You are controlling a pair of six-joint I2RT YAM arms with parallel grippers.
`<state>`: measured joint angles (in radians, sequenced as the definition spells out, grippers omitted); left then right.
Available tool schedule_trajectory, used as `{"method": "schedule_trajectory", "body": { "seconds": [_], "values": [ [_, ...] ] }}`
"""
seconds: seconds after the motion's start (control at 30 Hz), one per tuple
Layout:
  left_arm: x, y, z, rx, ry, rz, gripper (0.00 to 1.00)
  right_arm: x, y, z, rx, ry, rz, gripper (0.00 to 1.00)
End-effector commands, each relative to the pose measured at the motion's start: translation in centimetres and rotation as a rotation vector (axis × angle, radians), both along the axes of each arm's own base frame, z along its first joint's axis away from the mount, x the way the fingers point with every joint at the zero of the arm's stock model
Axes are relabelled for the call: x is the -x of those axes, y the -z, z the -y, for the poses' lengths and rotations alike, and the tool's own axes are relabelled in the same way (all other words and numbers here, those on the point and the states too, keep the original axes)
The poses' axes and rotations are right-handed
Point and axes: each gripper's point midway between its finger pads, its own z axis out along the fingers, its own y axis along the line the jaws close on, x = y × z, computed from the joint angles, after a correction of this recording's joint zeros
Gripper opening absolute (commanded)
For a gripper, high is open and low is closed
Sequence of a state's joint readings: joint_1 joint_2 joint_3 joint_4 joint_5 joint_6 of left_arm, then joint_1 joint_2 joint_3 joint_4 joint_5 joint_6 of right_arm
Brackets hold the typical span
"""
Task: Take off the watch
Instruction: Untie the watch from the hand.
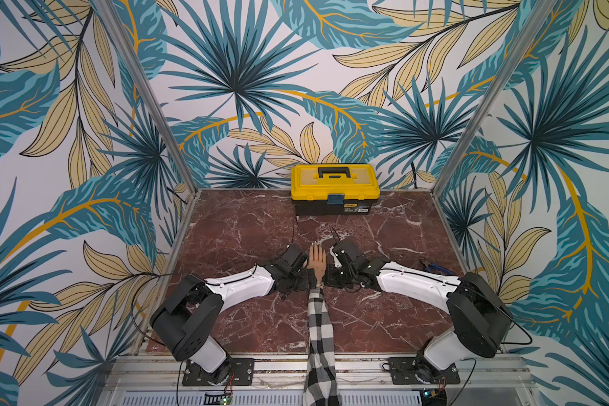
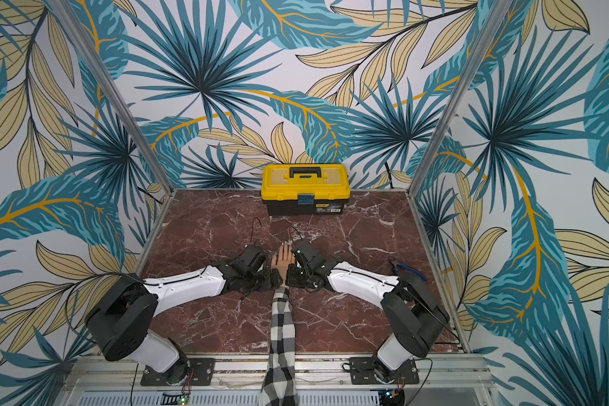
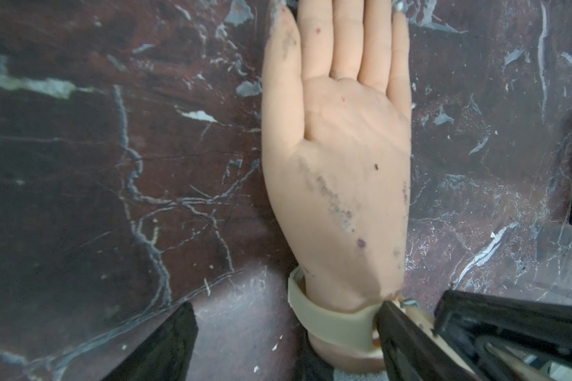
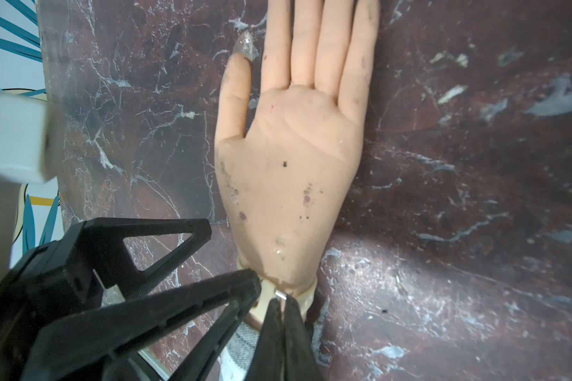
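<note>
Likely unbuckling: right pincer (image 4: 282,301) clenched on watch (image 3: 337,326) buckle (image 4: 279,294); left pincer (image 3: 283,310) released, 1 tip touching strap (image 3: 298,297). Next: draw strap free.

dark red marble-look worktop (image 1: 247,225) with white veins. a yellow and black toolbox (image 1: 335,188) sits shut at the middle of the back edge. a dummy hand (image 1: 318,262) lies palm up mid-worktop, fingers toward the toolbox, its checked sleeve (image 1: 320,327) trailing over the front edge. blue-handled pliers (image 1: 433,267) lie near the right side.
</note>
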<state>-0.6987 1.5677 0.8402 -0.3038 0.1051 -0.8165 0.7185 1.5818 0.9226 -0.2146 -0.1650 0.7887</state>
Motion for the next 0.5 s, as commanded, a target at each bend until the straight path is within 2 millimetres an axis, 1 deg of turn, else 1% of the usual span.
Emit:
{"method": "schedule_trajectory", "body": {
  "seconds": [0.0,0.27,0.3,0.33,0.47],
  "values": [
    [0.4,0.4,-1.0,-0.031,-0.011,-0.003,0.85,-0.1,-1.0,0.2,-0.012,-0.003,0.033,0.0],
    [0.5,0.6,-1.2,-0.037,-0.01,-0.005,0.85,-0.1,-1.6,-0.6,-0.062,-0.014,0.036,0.0],
    [0.5,0.7,-1.3,-0.04,-0.011,-0.006,0.84,-0.2,-1.6,-0.5,-0.057,-0.008,0.038,0.03],
    [0.6,0.9,-1.3,-0.043,-0.012,-0.01,0.84,-0.2,-1.6,-0.3,-0.049,0.0,0.042,0.09],
    [0.8,1.2,-1.5,-0.05,-0.015,-0.018,0.84,-0.3,-1.7,0.6,-0.016,0.015,0.054,0.12]
  ]
}}
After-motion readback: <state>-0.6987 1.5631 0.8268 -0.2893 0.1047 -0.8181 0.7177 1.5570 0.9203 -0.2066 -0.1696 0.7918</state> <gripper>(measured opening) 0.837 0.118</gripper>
